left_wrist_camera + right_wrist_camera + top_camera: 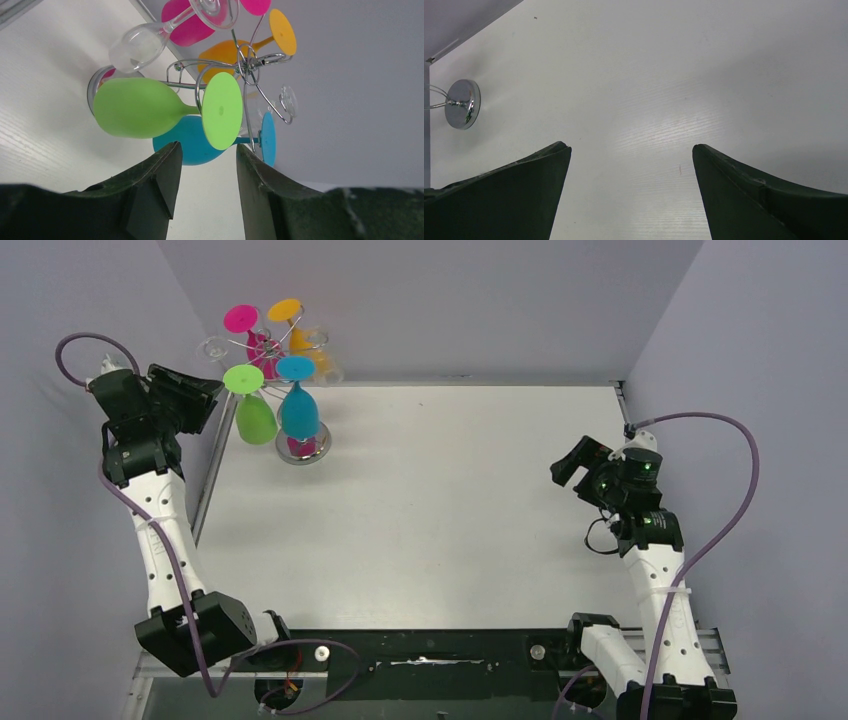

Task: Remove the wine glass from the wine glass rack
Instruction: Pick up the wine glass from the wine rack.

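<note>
The wine glass rack (303, 447) stands at the table's far left on its round shiny base, its wire arms (248, 62) carrying several wine glasses upside down. The green glass (255, 415) and the blue glass (299, 410) hang on the near side, with pink (262, 345), orange (315, 355) and clear (215, 345) ones behind. My left gripper (215, 390) hovers just left of the green glass (135, 107). Its jaws (206, 147) stand partly apart, nothing between them, short of the blue bowl (192, 145). My right gripper (565, 465) is wide open over bare table (631, 147).
Grey walls close in the table on the left, back and right. The left wall is right behind my left arm. The rack's base (463, 97) shows far off in the right wrist view. A black rail (430, 650) runs along the near edge between the arm bases.
</note>
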